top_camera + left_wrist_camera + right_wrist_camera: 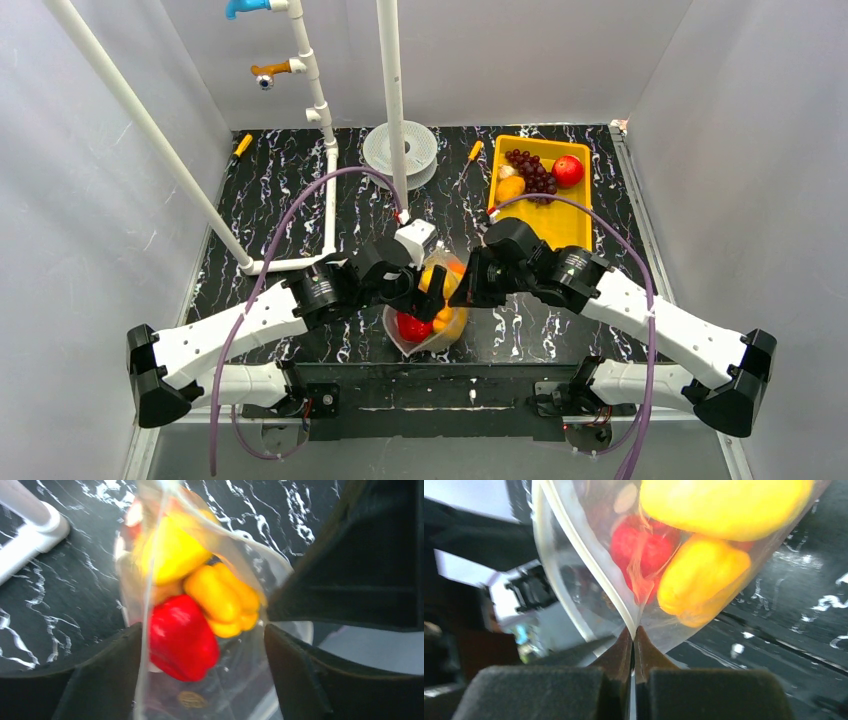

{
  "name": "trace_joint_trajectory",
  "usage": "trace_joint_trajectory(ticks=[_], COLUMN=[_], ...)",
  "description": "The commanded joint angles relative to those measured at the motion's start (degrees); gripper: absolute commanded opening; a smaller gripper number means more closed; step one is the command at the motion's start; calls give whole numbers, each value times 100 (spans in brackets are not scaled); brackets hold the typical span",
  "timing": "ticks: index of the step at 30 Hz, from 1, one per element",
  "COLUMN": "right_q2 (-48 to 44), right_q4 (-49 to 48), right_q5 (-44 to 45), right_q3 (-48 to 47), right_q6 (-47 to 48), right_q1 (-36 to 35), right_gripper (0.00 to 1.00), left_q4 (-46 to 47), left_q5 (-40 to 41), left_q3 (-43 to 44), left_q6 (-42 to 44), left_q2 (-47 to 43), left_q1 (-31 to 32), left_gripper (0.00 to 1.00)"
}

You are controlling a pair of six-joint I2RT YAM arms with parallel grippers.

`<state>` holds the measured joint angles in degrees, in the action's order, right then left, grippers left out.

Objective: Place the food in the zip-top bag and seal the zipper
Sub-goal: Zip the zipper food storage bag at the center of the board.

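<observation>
Zip-top bag (428,335) at centre, near edge of the black marbled worktop (290,180): clear, floppy, holding a glossy red pepper (182,637), yellow pepper (225,600) and smooth lemon (172,550). Right hand (634,642) pinched tight on the pale zipper (589,555). Left hand (202,632) spread wide astride the bag, gripping nothing. Yellow tray (565,225), far right, holds grapes (530,170).
</observation>
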<state>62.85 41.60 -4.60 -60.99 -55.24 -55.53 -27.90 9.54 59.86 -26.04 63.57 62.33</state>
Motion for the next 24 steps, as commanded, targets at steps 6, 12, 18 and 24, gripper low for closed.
trace_joint_trajectory(ticks=[6, 12, 18, 24], right_q2=[220, 694, 609, 501], right_q4=[-1487, -1543, -1396, -1754], right_q5=[277, 111, 360, 115], right_q3=[-274, -294, -317, -299], right_q6=[-1943, -1862, -1620, -1720], right_q1=[95, 97, 51, 51], right_gripper=[1, 1, 1, 1], left_q4=[-14, 239, -4, -46], left_q5=[-954, -658, -174, 69], left_q3=[-98, -177, -88, -124], left_q6=[228, 216, -58, -18], left_q2=[-145, -473, -330, 116], left_q1=[-10, -10, -8, -2], left_gripper=[98, 98, 98, 94])
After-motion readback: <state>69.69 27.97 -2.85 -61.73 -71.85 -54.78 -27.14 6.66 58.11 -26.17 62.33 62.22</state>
